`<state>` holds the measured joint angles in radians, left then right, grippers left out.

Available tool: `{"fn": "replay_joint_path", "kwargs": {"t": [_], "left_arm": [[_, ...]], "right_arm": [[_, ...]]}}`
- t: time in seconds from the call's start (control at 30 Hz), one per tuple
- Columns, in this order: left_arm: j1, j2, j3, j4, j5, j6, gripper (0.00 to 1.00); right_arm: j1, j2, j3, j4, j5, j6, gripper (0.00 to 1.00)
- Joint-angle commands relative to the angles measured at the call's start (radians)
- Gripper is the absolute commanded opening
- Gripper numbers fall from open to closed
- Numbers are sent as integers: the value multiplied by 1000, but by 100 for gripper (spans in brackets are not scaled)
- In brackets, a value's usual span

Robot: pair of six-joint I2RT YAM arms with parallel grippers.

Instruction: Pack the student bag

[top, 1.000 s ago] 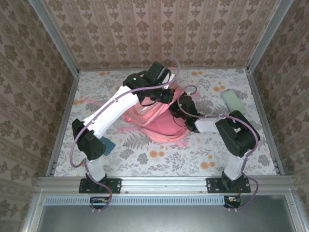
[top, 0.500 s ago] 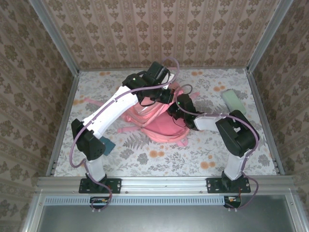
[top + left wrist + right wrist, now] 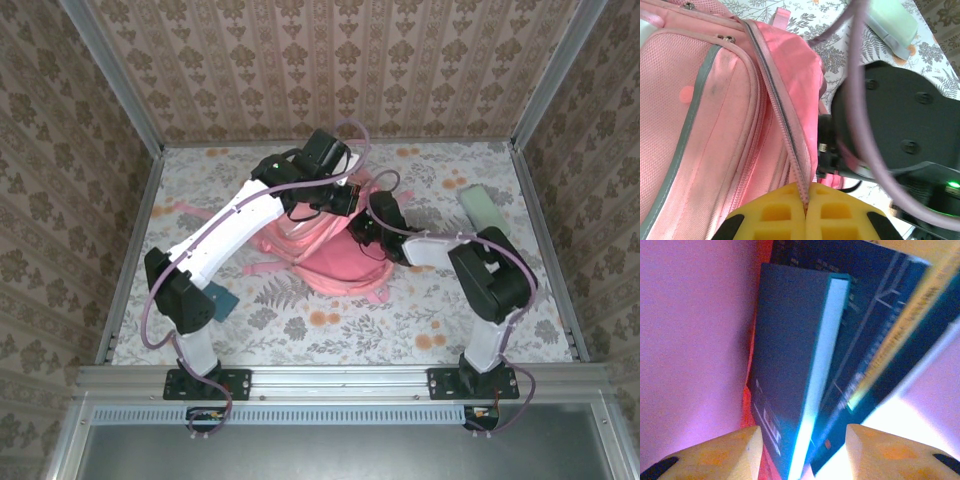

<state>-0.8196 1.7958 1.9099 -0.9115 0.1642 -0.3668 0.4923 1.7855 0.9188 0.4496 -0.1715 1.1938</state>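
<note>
Student bag point(image 3: 330, 262) lies flat mid-table point(image 3: 430, 320), with its mouth on its far-right side. L gripper point(image 3: 806, 202) is clenched on the bag's zip rim point(image 3: 785, 125), apparently to hold the mouth open. R gripper point(image 3: 802, 452) is inside the bag, fingers parted. A dark teal book point(image 3: 785, 355) sits edge-on in the gap w/ a 2nd dark book point(image 3: 885, 310) beside it. Can't tell if the pads touch either.

Risks, my guess:
- L's pinch is on thin fabric. If it slips, the rim drops onto R's wrist and the book jams.
- The teal book stands tilted and may tip back out once R backs off.
- Purple cable point(image 3: 855, 75) crosses just by the rim and could snag.

Views:
- R wrist cam gives the bag interior, which the arms cover from the top cam.
- Top cam gives what's outside the bag: pale green case point(image 3: 483, 210) to its right, teal item point(image 3: 222, 298) off its near-left.
- L wrist cam gives the pinch itself.
</note>
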Motion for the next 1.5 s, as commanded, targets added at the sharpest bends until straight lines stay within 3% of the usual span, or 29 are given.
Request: {"fn": "replay_joint_path", "kwargs": {"t": [0.0,0.2,0.4,0.57,0.6,0.67,0.97,1.33,1.47], "left_arm": [[12,-68,-1,54,21,-9,0],[30,-81,-19,60,18,-9,0],[53,-117,-64,85,23,-20,0],[63,-142,-99,106,39,-17,0],[64,-149,-108,112,45,-17,0],[65,-159,-123,122,56,-17,0],[65,-205,-200,178,99,-32,0],[64,-223,-258,243,159,-73,0],[63,-222,-267,253,164,-83,0]], "right_arm": [[-7,-147,-44,-111,37,-117,52],[-6,-360,-84,-381,80,-300,55],[-14,-632,-149,-607,222,-468,60],[-65,-757,-146,-766,401,-620,94],[-86,-768,-144,-779,422,-640,99],[-150,-770,-145,-778,415,-666,100],[-427,-572,-55,-758,421,-681,100],[-668,-145,290,-825,310,-724,100],[-741,-14,413,-849,193,-729,100]]}}
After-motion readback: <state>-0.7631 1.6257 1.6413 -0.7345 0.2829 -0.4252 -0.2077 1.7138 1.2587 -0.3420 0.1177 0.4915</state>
